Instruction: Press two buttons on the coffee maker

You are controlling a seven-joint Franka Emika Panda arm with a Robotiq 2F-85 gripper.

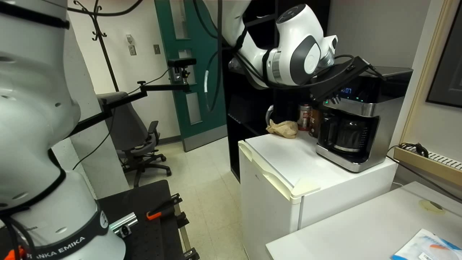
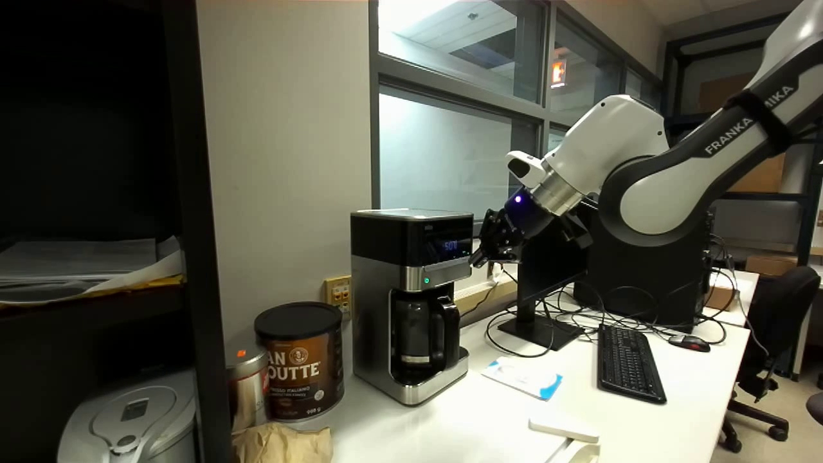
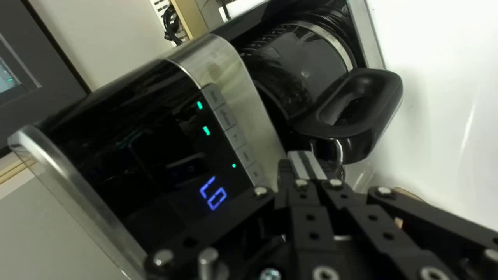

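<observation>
Five small grey buttons (image 3: pixel 235 137) show in the wrist view, in a slanting row where the black face of the coffee maker (image 2: pixel 380 305) meets its silver band. Your two presses may fall there, or one on the green-lit button (image 2: pixel 427 280); the task does not say which. In an exterior view the machine stands upright on the white fridge (image 1: pixel 269 211), its lit display (image 3: pixel 213 193) turned outward, which I take as the reason you can come at the panel from the front. The carafe (image 2: pixel 415 328) sits under the band, its handle (image 3: pixel 362 134) out, between 1 and 2 o'clock of your fingertips (image 3: pixel 297 165) in the wrist view; drifting that way would probably mean a bump. The coffee can (image 2: pixel 301 379), toward 8 o'clock of the machine in an exterior view, stands off your line of approach.

Your gripper (image 3: pixel 306 165) is closed, its tips together with nothing between them, likely so that they serve as one narrow stub for small keys. In an exterior view it slants down toward 7 or 8 o'clock, right by the panel's edge. From the tips, the wrist view puts the button row toward 10 o'clock and the display's digits between 8 and 9. You cannot tell from these views whether the tips touch the panel or hang just off it. If you want the row, my judgement is a short shift toward 10 o'clock, then a straight push.
</observation>
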